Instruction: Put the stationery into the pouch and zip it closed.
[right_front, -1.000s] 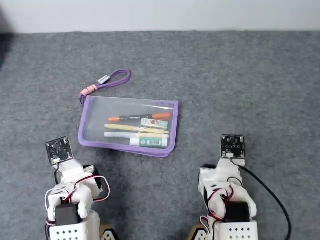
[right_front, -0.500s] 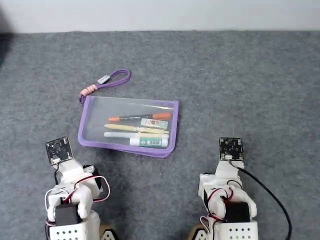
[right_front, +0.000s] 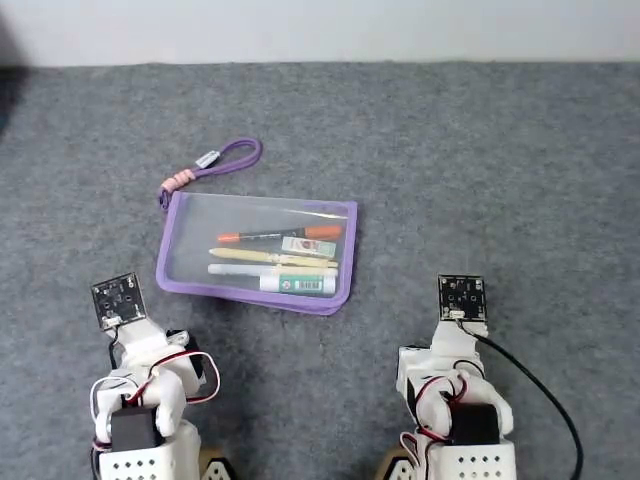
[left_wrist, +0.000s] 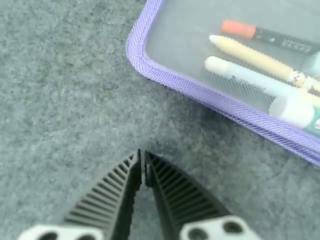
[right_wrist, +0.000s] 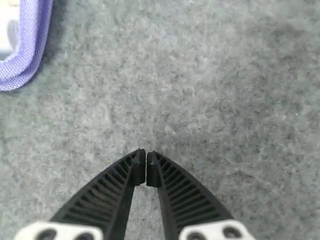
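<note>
Two grippers, both pinched shut, with nothing between their ribbed black jaws. The left gripper (left_wrist: 142, 156) hangs over bare carpet, near the purple-edged corner of the pouch (right_front: 195, 235). The right gripper (right_wrist: 146, 156) hangs over carpet beside the pouch's other near corner, a little farther off.

The translucent pouch lies flat between and beyond the two arms. Inside it, lying side by side, are an orange-capped pen (right_front: 280, 236), a cream pen (right_front: 270, 257) and a white marker (right_front: 285, 284). A purple wrist loop (right_front: 228, 157) trails from its far left corner. Whether the zip along the far edge is fully closed cannot be told.

If a gap remains, a one-sided pull on the slider would likely drag the soft pouch across the carpet instead of closing it. Tipping the pouch could let the pens slide out.

The surface is grey, short-pile carpet (right_front: 500, 150). A pale wall (right_front: 320, 30) runs along its far edge.
</note>
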